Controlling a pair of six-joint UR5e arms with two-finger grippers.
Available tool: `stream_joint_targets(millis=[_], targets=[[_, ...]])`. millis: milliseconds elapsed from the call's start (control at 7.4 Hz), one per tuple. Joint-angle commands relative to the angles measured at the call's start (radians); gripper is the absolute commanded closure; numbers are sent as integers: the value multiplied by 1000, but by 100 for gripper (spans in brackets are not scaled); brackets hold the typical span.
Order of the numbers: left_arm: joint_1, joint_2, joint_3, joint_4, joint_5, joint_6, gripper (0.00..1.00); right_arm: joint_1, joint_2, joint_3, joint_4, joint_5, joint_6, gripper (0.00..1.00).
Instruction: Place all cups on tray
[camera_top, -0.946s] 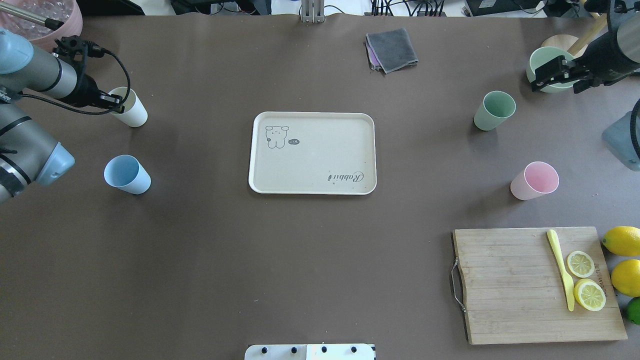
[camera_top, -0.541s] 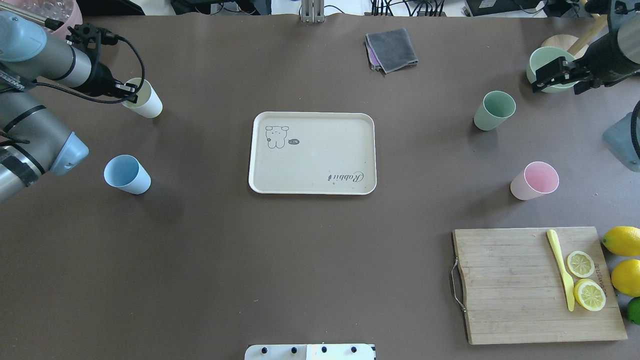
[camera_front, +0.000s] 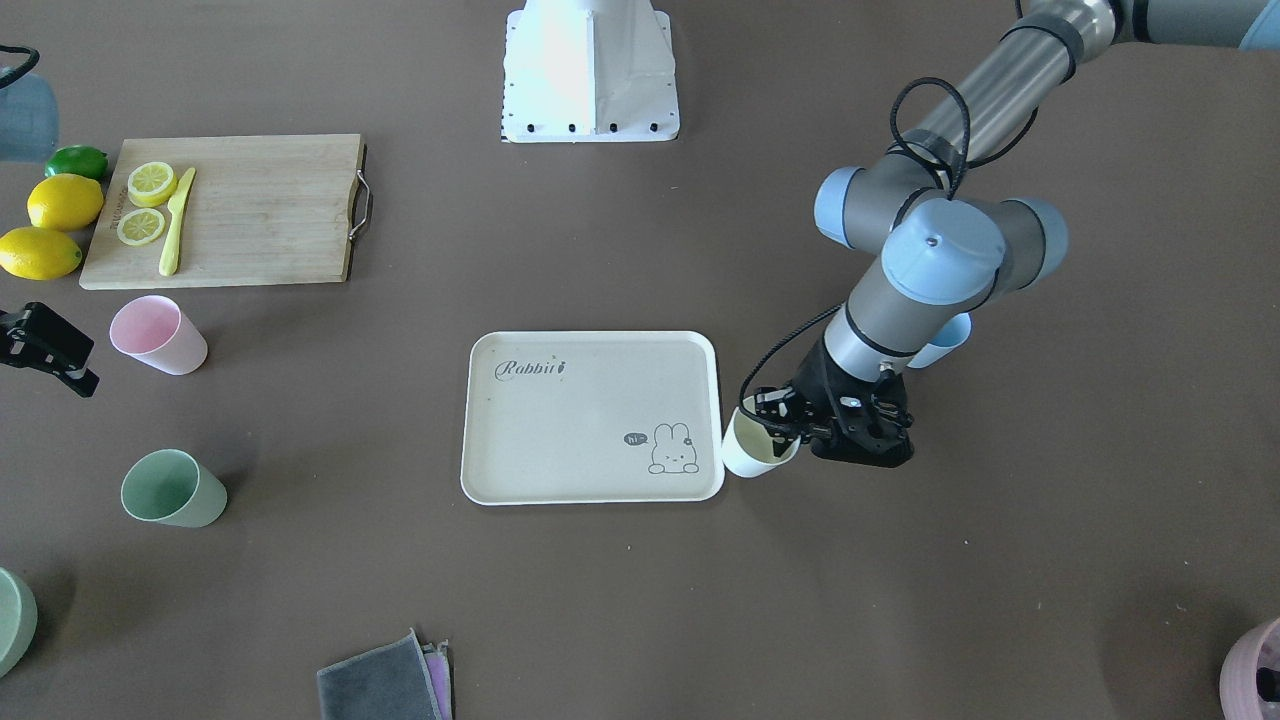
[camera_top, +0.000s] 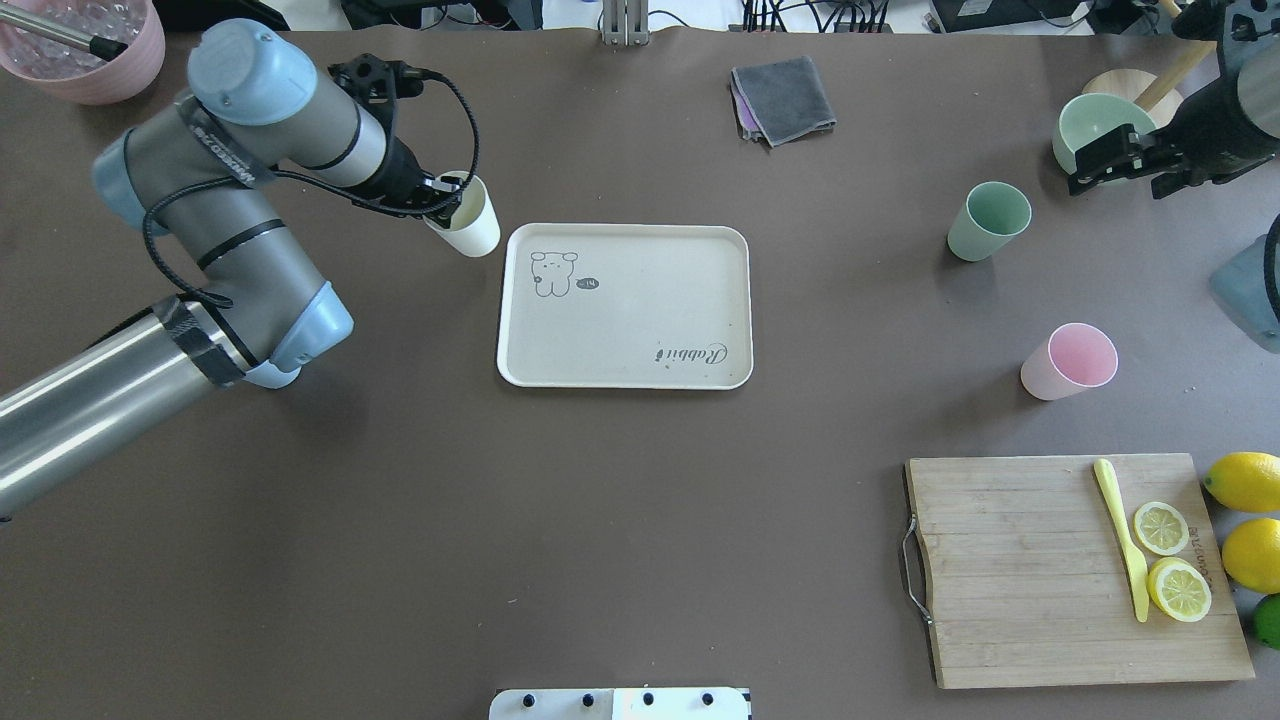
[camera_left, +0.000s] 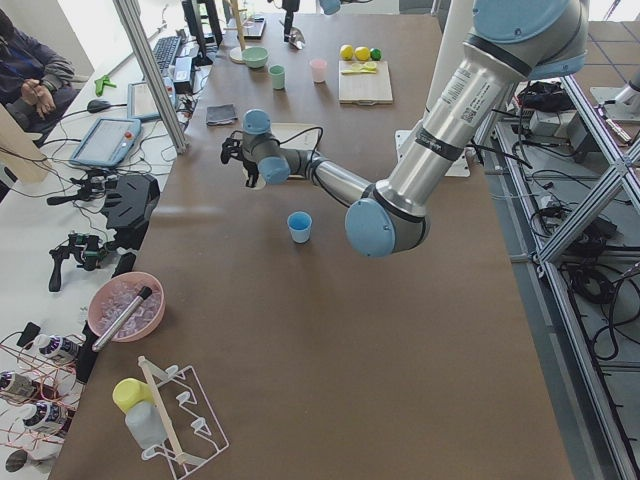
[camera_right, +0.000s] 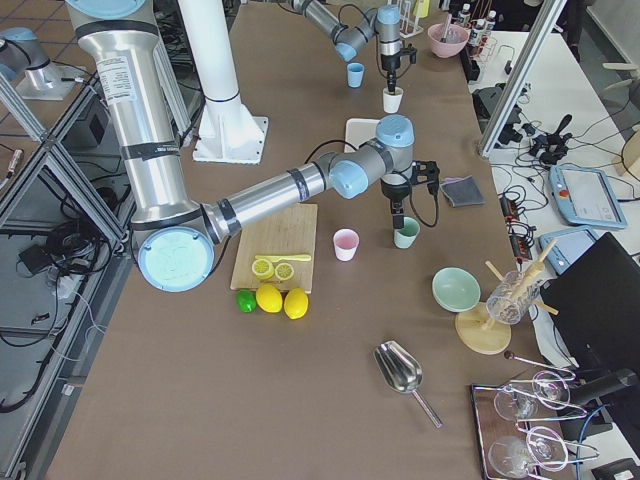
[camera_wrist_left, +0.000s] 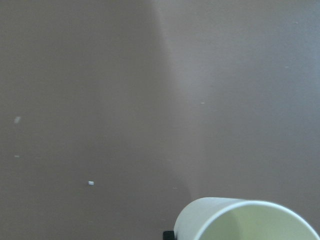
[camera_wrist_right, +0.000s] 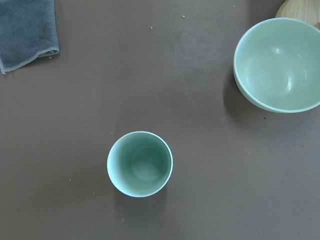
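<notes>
The cream tray (camera_top: 625, 330) with the rabbit drawing lies mid-table, with nothing on it; it also shows in the front view (camera_front: 560, 440). My left gripper (camera_top: 440, 200) is shut on the rim of a cream cup (camera_top: 472, 225) and holds it just beside the tray's far left corner (camera_front: 752, 452). The cup's rim shows in the left wrist view (camera_wrist_left: 250, 220). A blue cup (camera_front: 945, 345) stands partly hidden behind my left arm. A green cup (camera_top: 988, 221) and a pink cup (camera_top: 1068, 361) stand on the right. My right gripper (camera_top: 1110, 165) is open and empty, up beyond the green cup (camera_wrist_right: 140, 164).
A wooden cutting board (camera_top: 1010, 570) with lemon slices and a yellow knife lies near right, with whole lemons (camera_top: 1245, 480) beside it. A green bowl (camera_top: 1085, 120), a grey cloth (camera_top: 783, 98) and a pink bowl (camera_top: 85, 55) sit along the far edge.
My left arm has swung right with the cream cup, from the table's far left to the tray's left edge. It now covers the blue cup. The right gripper has barely moved.
</notes>
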Motion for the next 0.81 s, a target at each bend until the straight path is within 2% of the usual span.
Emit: stream_joint_targets(millis=[0, 135, 270, 676], targets=[[53, -82, 56, 26, 63, -30, 100, -3, -1, 0, 0, 0, 1, 0], [54, -83, 57, 26, 63, -26, 96, -4, -1, 2, 0, 0, -1, 0], [63, -83, 58, 24, 64, -23, 4, -4, -2, 2, 0, 0, 1, 0], [59, -83, 31, 29, 100, -25, 2, -4, -36, 9, 1, 0, -5, 0]])
